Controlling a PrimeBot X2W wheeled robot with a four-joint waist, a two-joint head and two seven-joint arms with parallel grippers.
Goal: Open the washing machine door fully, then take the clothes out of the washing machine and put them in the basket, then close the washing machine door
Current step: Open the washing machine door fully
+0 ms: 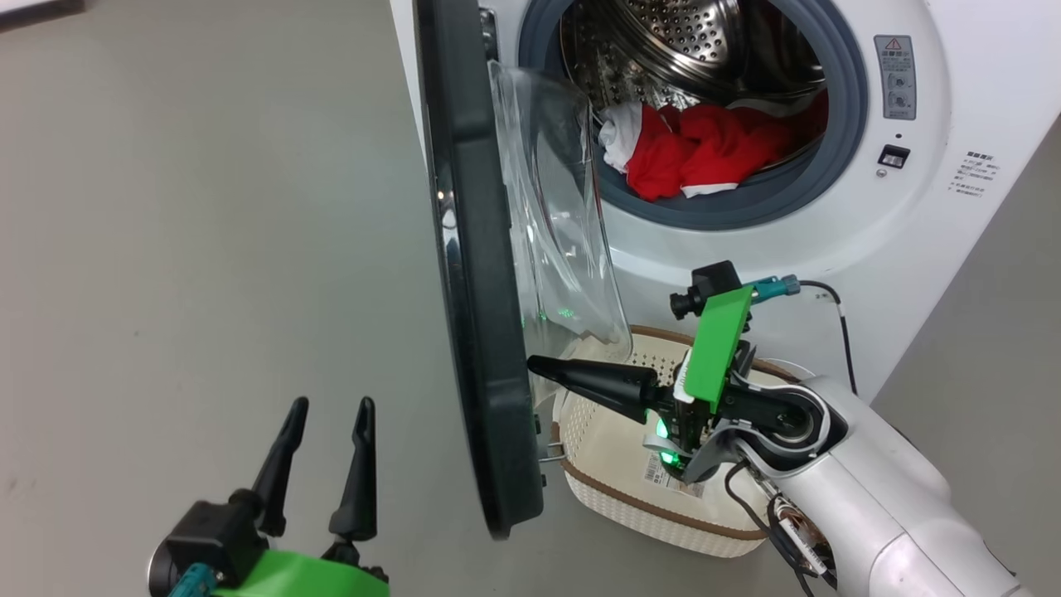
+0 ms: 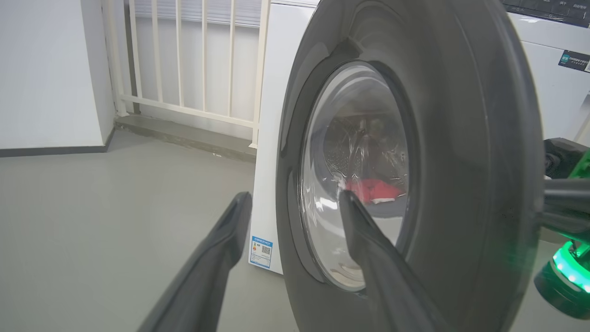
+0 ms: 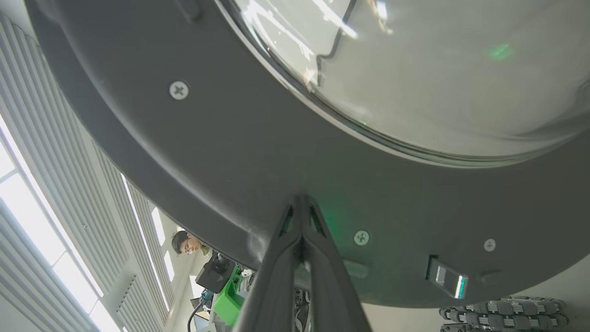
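The washing machine [image 1: 837, 240] stands open, its door [image 1: 472, 274] swung out edge-on with the clear glass bowl [image 1: 564, 232] facing the drum. The red and white clothes [image 1: 704, 149] lie at the drum's front lip and show through the door window [image 2: 373, 189]. The basket [image 1: 646, 518] sits on the floor below the opening, partly under my right arm. My right gripper [image 1: 535, 362] is shut and holds nothing. Its tip [image 3: 302, 200] rests against the inner side of the door's dark rim [image 3: 230, 152]. My left gripper [image 1: 327, 414] stands open outside the door, close to its black outer face [image 2: 461, 161].
Grey floor [image 1: 207, 249] spreads left of the door. A white railing [image 2: 184, 55] and a wall stand beyond the machine's side, which bears a blue sticker [image 2: 261, 252]. A person [image 3: 184, 242] shows past the door's edge.
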